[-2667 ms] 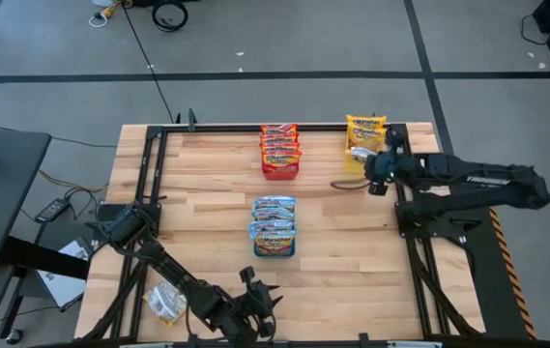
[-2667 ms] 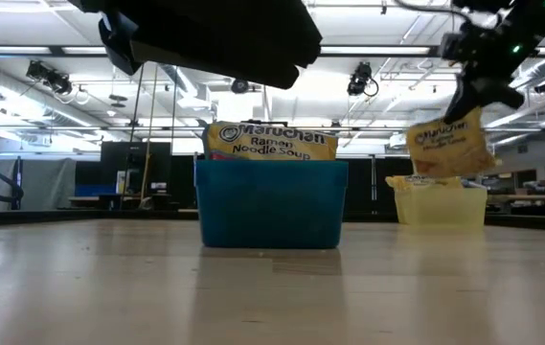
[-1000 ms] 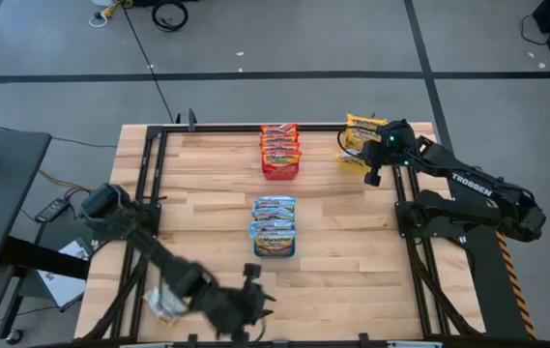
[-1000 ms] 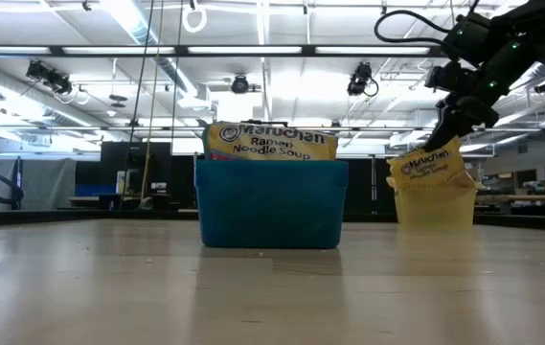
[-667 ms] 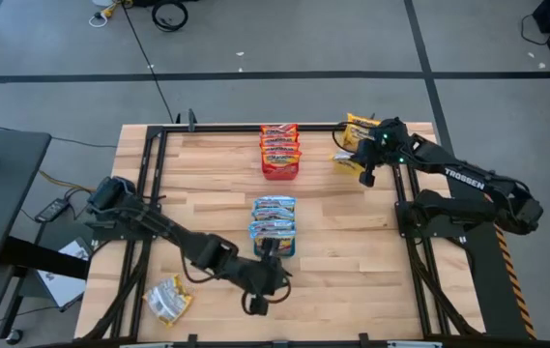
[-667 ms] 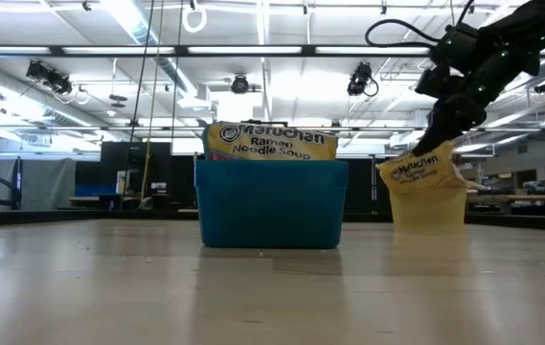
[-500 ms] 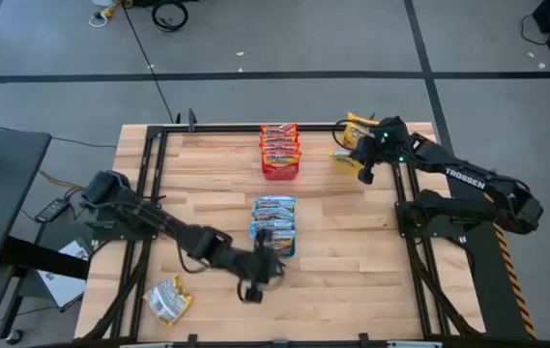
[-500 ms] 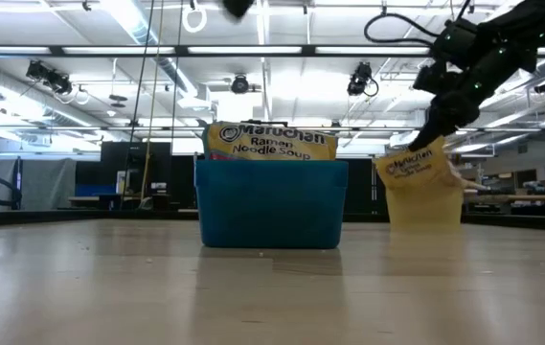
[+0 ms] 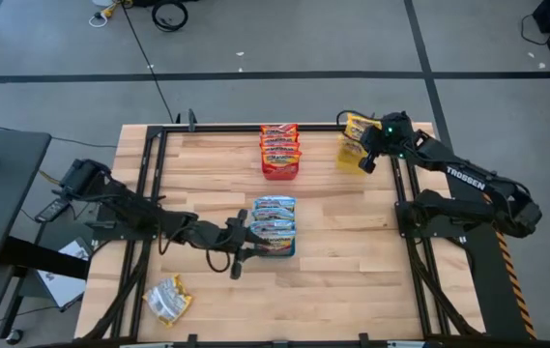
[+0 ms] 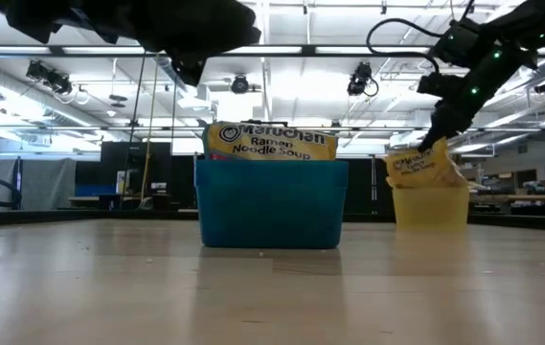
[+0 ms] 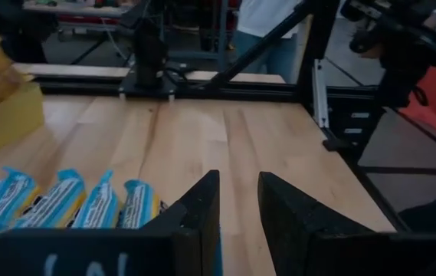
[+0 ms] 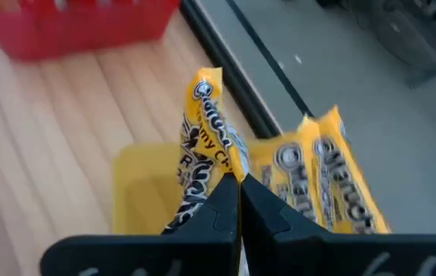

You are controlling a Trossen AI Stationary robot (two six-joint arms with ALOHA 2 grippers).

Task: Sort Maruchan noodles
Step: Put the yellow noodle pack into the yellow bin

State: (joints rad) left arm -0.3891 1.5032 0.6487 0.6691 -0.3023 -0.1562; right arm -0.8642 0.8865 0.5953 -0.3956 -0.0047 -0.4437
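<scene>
Blue-silver Maruchan noodles (image 9: 275, 224) stand on edge in the blue tray (image 10: 272, 206) at the table's middle. Red ones (image 9: 279, 145) fill the red tray (image 9: 280, 172) at the far edge. My left gripper (image 9: 246, 242) is level just left of the blue tray, open with nothing between its fingers (image 11: 238, 195). My right gripper (image 9: 363, 159) is over the yellow tray (image 10: 430, 206) at the far right, shut on a yellow packet (image 12: 206, 146). Other yellow packets (image 12: 317, 176) stand in that tray. One loose packet (image 9: 166, 298) lies flat near the table's near left corner. My right gripper pinches the yellow packet's upper edge (image 12: 218, 167) between its two fingers, coming slanting down from above. The packet stands on edge and hangs below the fingers (image 10: 437, 129). Its lower part (image 10: 420, 171) is down at the yellow tray's rim.
Black frame rails (image 9: 149, 193) run along the table's left, far and right sides. Bare wood lies between the trays and along the near edge (image 9: 332, 300).
My left arm has swung from the table's near edge toward the far edge and come up level beside the blue tray, away from the loose packet, which stays lying there. My right gripper has shifted and tipped a little over the yellow tray, the yellow packet still in its fingers.
</scene>
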